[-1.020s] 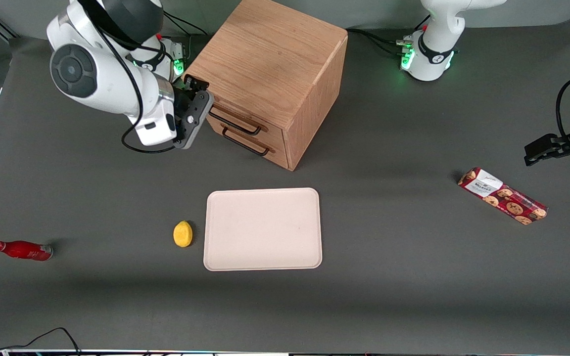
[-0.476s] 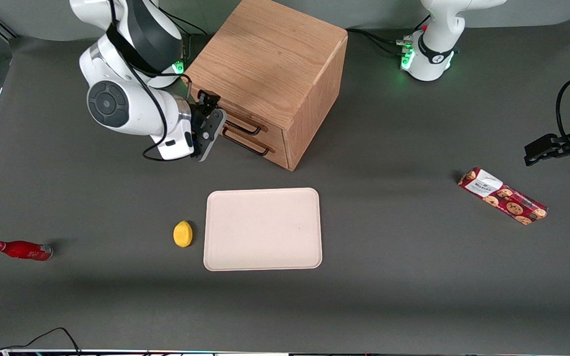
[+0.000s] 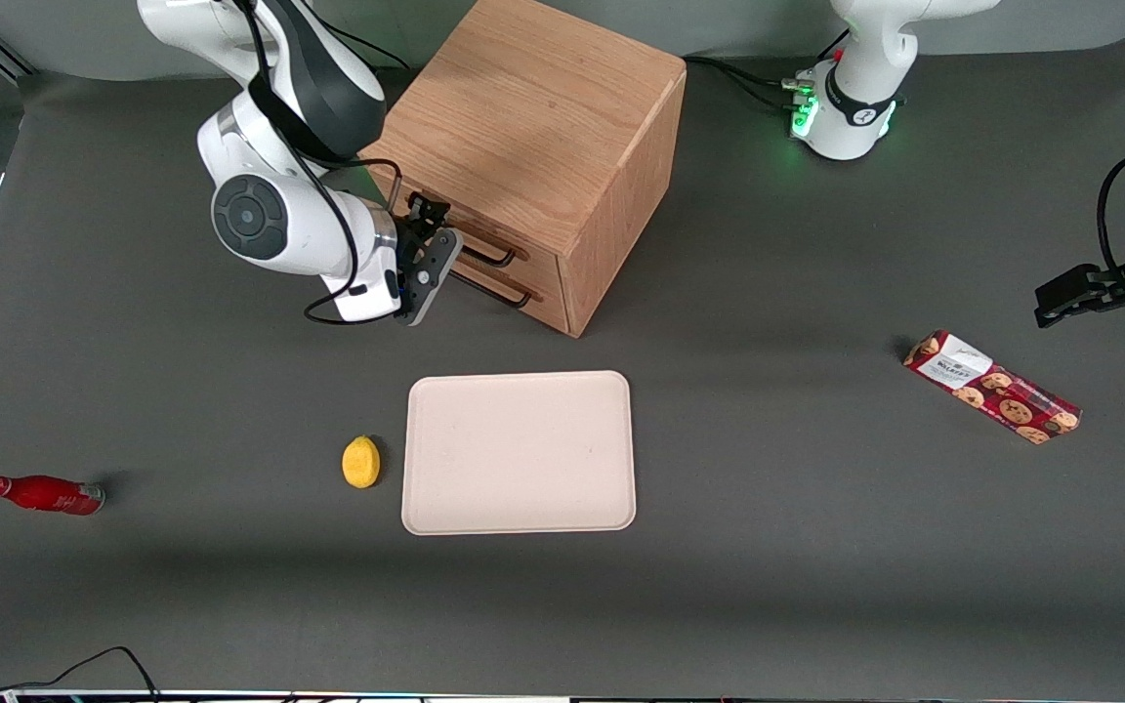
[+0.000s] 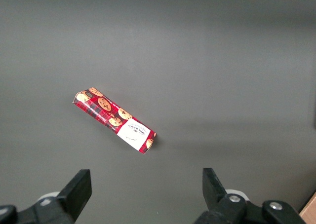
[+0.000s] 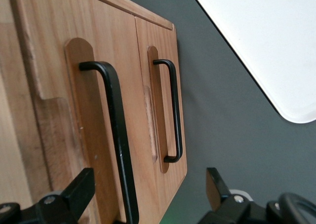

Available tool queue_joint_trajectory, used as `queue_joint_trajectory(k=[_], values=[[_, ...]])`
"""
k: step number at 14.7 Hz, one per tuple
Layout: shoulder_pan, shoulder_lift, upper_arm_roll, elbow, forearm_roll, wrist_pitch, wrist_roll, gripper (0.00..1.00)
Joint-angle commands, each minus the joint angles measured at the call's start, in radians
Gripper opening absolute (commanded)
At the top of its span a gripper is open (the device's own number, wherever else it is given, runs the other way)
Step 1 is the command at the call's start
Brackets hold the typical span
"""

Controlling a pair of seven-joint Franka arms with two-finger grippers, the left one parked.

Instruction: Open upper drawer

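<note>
Right wrist view: the gripper (image 5: pixel 148 197) is held with fingers spread apart, just in front of the closed upper drawer (image 5: pixel 94 135) of the cabinet (image 3: pixel 543 146). One finger (image 5: pixel 74 192) is seen beside its handle (image 5: pixel 116 130), whose long axis runs up and down the picture.

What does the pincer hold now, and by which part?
Nothing. The pincer is open in front of the cabinet, its fingers on either side of the upper drawer's handle, not closed on it.
</note>
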Motion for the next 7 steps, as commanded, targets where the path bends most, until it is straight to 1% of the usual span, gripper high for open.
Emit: queue_joint_trajectory(k=[1, 7], values=[[0.006, -0.017, 0.003, -0.04, 0.022, 0.048, 0.019, 1.0], [0.008, -0.008, 0.017, -0.074, 0.011, 0.107, 0.037, 1.0]])
